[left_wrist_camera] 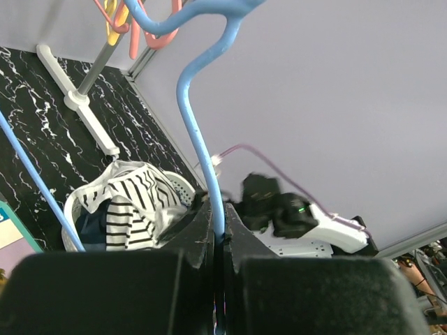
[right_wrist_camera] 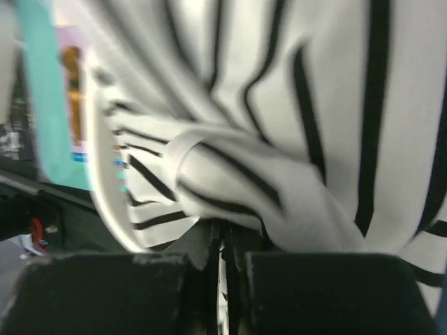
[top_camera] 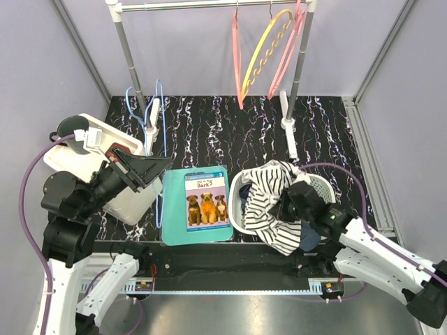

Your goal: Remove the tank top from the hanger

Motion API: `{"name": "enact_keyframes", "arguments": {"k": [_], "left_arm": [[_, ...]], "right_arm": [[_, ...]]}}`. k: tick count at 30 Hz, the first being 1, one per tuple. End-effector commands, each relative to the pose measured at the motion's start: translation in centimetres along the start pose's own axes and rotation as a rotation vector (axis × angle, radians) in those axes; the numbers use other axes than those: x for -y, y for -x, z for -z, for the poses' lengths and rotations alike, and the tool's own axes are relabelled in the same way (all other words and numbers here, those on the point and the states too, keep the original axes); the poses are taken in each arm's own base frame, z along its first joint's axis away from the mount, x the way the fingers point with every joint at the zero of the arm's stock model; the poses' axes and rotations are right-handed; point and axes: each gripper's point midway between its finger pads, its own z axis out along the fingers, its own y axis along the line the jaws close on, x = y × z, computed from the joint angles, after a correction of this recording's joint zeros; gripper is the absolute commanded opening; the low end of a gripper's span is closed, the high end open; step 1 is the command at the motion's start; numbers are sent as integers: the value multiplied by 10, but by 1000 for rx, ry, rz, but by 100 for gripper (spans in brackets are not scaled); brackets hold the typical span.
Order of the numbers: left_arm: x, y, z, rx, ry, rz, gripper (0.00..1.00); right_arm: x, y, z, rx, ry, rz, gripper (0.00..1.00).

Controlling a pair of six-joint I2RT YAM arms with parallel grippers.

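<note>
The black-and-white striped tank top is draped over the white laundry basket and hangs over its front rim. My right gripper is shut on a fold of its fabric. My left gripper is shut on the thin blue hanger and holds it upright to the left of the basket. In the left wrist view the hanger is bare and stands apart from the tank top.
A purple and blue book with dogs on its cover lies between the arms. A white bin stands at the left. The garment rack at the back carries pink and yellow hangers. Dark clothes lie in the basket.
</note>
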Motion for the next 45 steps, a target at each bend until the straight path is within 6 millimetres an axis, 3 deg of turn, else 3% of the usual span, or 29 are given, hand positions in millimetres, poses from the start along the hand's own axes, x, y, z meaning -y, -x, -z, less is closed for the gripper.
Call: {"name": "enact_keyframes", "arguments": {"k": [1, 3, 4, 7, 13, 15, 18, 20, 21, 22, 23, 25, 26, 28, 29, 31, 32, 37, 38, 42, 45], "left_arm": [[9, 13, -4, 56, -43, -26, 0], [0, 12, -8, 58, -20, -5, 0], [-3, 13, -9, 61, -12, 0, 0], [-12, 15, -17, 66, 10, 31, 0], [-36, 21, -43, 59, 68, 118, 0], [-48, 19, -55, 40, 92, 164, 0], [-67, 16, -71, 21, 132, 226, 0], [-81, 14, -80, 32, 172, 251, 0], [-85, 14, -83, 40, 188, 254, 0], [-91, 18, -85, 74, 221, 251, 0], [-93, 15, -89, 72, 231, 245, 0], [-99, 16, -93, 103, 268, 237, 0], [-103, 15, -95, 102, 286, 238, 0], [-114, 13, -100, 111, 337, 243, 0], [-120, 14, -102, 122, 359, 243, 0], [-126, 10, -106, 115, 386, 242, 0], [-130, 11, -108, 119, 400, 237, 0], [-135, 4, -112, 110, 426, 235, 0], [-137, 3, -112, 111, 430, 235, 0], [-130, 1, -109, 111, 416, 238, 0], [-128, 0, -106, 118, 415, 241, 0]], "right_arm": [[3, -8, -19, 28, 23, -145, 7], [7, -11, -21, 18, 11, -125, 18], [5, -10, -19, 12, 12, -115, 31], [-6, -2, -5, 4, 34, -82, 56], [-25, 36, 56, 69, 54, 16, 99], [-34, 48, 78, 86, 72, 48, 100], [-51, 60, 92, 89, 124, 167, 100], [-60, 60, 86, 43, 142, 259, 100], [-75, 68, 92, 44, 189, 284, 100], [-84, 68, 84, 12, 205, 316, 100], [-110, 79, 91, 35, 304, 328, 100], [-143, 82, 95, 36, 423, 355, 100], [-170, 96, 106, 99, 508, 368, 100], [-205, 99, 116, 113, 604, 409, 100], [-221, 96, 108, 97, 629, 426, 100], [-244, 103, 111, 106, 673, 436, 100], [-253, 96, 98, 70, 667, 449, 100], [-286, 91, 85, 57, 684, 472, 96], [-289, 87, 73, 39, 671, 467, 94], [-297, 76, 52, -5, 653, 453, 68], [-303, 72, 46, -10, 658, 444, 59]]}}
